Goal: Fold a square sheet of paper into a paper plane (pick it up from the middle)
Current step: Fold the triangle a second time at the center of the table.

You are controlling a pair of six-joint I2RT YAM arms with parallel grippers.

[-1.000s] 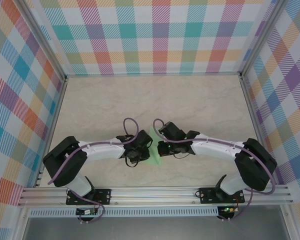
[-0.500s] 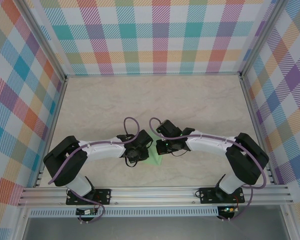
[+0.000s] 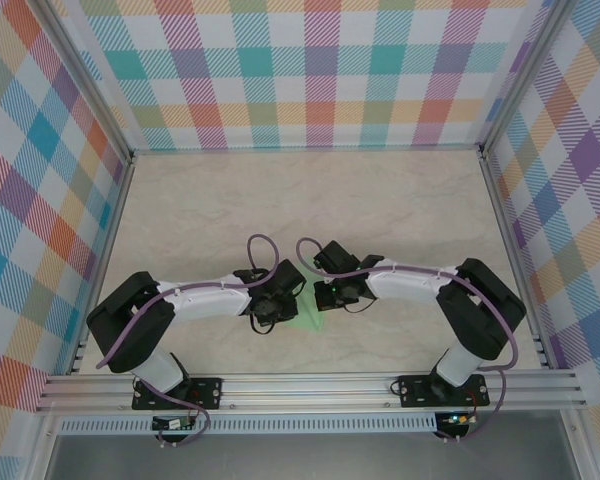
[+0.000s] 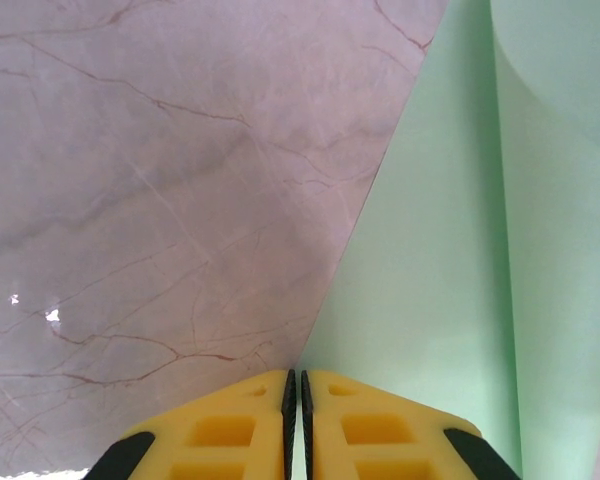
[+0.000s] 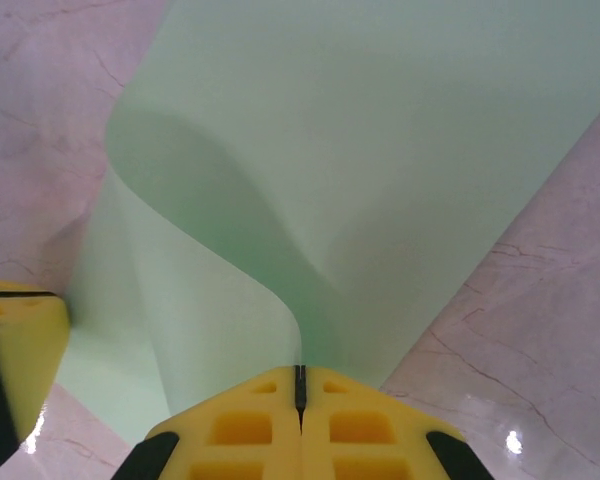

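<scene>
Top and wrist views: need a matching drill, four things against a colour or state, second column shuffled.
Things:
1. paper
2. table
3. right pincer
4. walls

Colour or state:
A. checked in many colours
B. yellow, shut on the paper
C. pale green, partly curled up
D. marbled beige

Pairs: 1-C, 2-D, 3-B, 4-A
</scene>
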